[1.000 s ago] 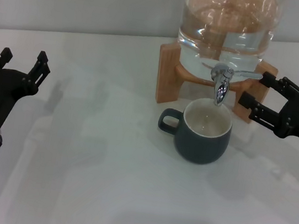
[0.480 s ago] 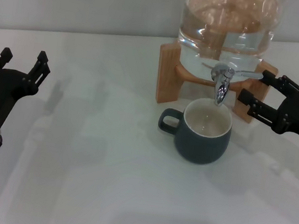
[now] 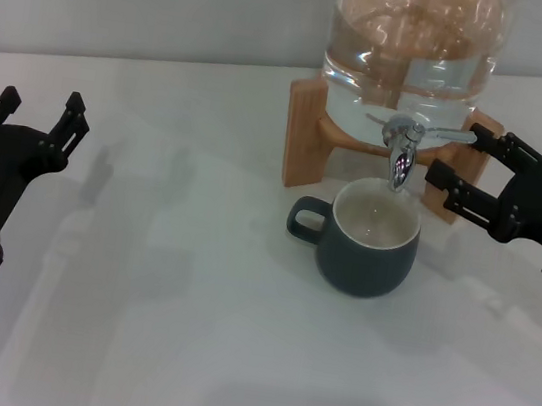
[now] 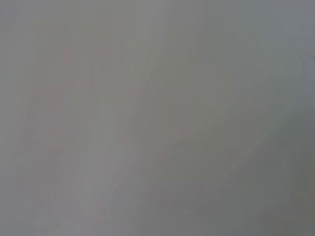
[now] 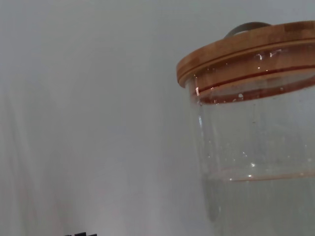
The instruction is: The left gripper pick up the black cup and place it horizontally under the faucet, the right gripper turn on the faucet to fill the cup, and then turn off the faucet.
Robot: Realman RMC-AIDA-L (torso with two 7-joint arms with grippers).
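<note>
Two grippers are in view, and only the right gripper (image 3: 456,156) is at work: its slim jaws are spread, one tip level with the flat lever of the faucet (image 3: 400,153), the other lower, just beside the spout on the side away from the cup's handle. The black cup (image 3: 365,235) stands upright directly under the faucet, its cream inside showing no water that can be made out. The left gripper (image 3: 38,106) hangs well away from the faucet, beyond the cup's handle side, fingers splayed and holding nothing. The step in hand looks like opening the tap; done well, the jaws should bracket only the lever's end, clear of the wooden stand (image 3: 309,133) behind the faucet and the glass jar (image 3: 415,42) above it, then turn it gently so the jar does not shift. Whether a tip already touches the lever cannot be told. The left wrist view shows nothing recognisable; the right wrist view shows only the jar's upper part and wooden lid (image 5: 246,46).
</note>
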